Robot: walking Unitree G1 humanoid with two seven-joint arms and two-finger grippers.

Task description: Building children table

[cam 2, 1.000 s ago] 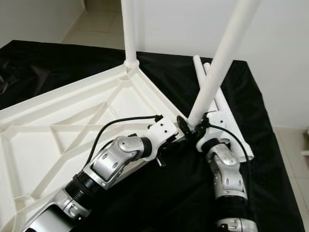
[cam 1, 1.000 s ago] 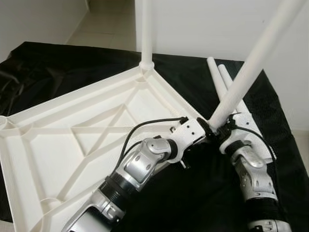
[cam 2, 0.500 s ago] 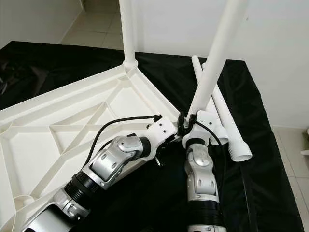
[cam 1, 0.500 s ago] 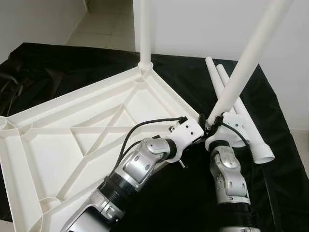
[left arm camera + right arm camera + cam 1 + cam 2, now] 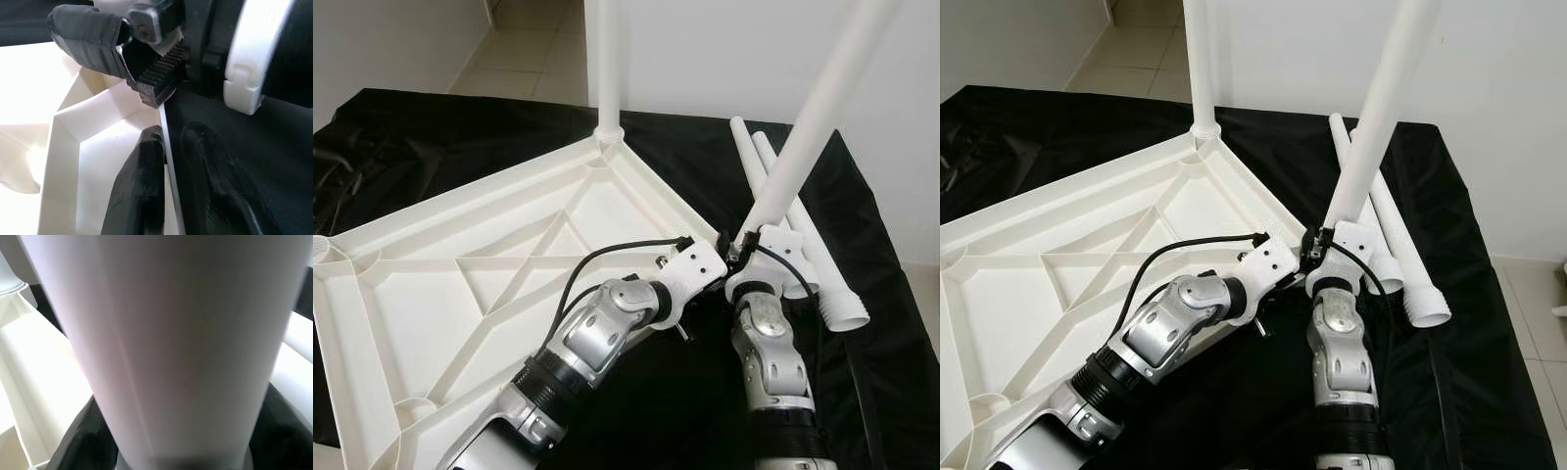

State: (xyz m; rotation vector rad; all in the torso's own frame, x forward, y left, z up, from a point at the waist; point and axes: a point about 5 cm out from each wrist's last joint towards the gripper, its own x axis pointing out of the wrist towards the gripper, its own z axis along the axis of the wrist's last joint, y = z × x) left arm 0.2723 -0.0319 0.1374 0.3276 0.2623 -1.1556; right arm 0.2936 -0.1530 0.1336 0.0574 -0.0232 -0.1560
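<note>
You have the white tabletop [image 5: 460,294] lying upside down on the black-draped bench [image 5: 881,323], ribs up, with one leg [image 5: 605,59] already standing in its far corner socket. Your right tool [image 5: 752,238] is pinching the lower end of a second leg [image 5: 808,127], which leans up and to the right from the tabletop's right corner; the right wrist view looks straight along that white tube. Your left tool [image 5: 168,161] is pressed together on the thin rim of the tabletop at that same corner, one black finger [image 5: 142,181] on the inner side of the rim and the other on the outer side, bracing the tabletop. Over the last second your right forearm has swung in from the right until it stands nearly straight toward the corner, and the leg's foot has come closer to the left tool; in the last half second almost nothing has moved. That uncovers the two spare legs [image 5: 803,245] lying on the cloth at the right, their open ends toward you. I judge the leg is now brought to the corner socket but not seated, since it is tilted well off the line of the standing leg. You will likely need to bring it upright over the socket before pressing down, keeping the rim clamped.
</note>
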